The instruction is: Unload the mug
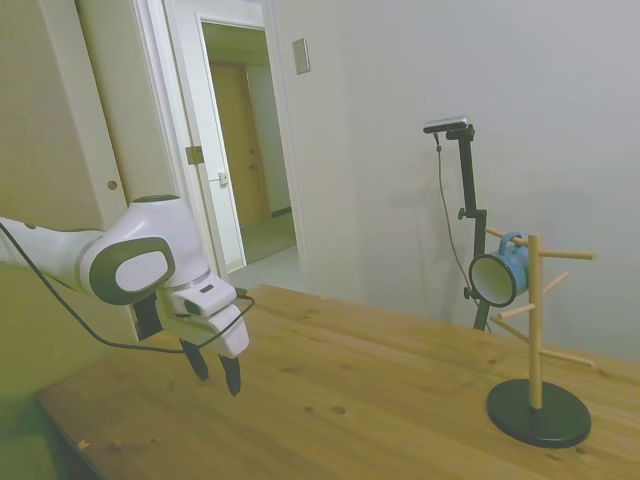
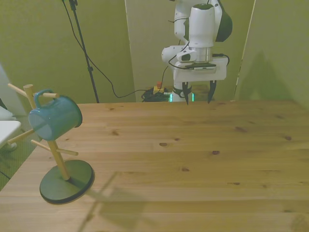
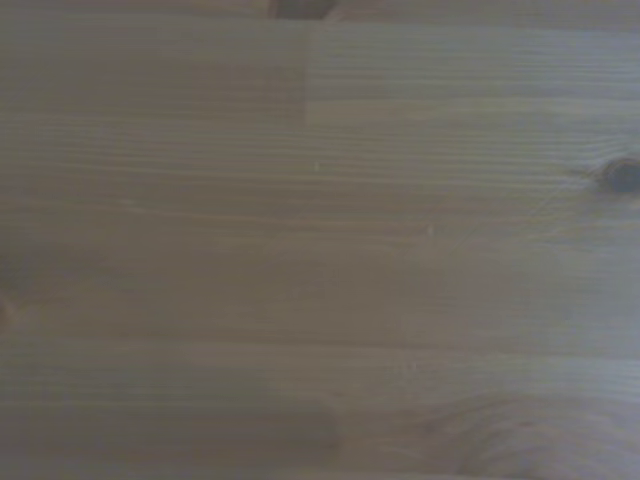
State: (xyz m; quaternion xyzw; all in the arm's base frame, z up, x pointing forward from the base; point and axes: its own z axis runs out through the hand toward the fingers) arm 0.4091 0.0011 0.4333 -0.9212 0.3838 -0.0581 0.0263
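The teal-blue mug (image 1: 501,272) (image 2: 54,118) hangs by its loop handle on an upper peg of a wooden mug tree (image 1: 535,330) (image 2: 53,150) with a dark round base. The tree stands at the side view's right and the front view's left. My gripper (image 1: 217,371) (image 2: 198,97) hovers just above the table, far from the mug, near the table's far edge in the front view. Its dark fingers point down, open, with nothing between them. The wrist view shows only blurred wood grain.
The wooden table (image 1: 350,400) (image 2: 193,159) (image 3: 320,250) spans between my gripper and the mug tree. A doorway (image 1: 240,150) and a wall lie behind. Cables (image 2: 96,67) hang behind the table in the front view.
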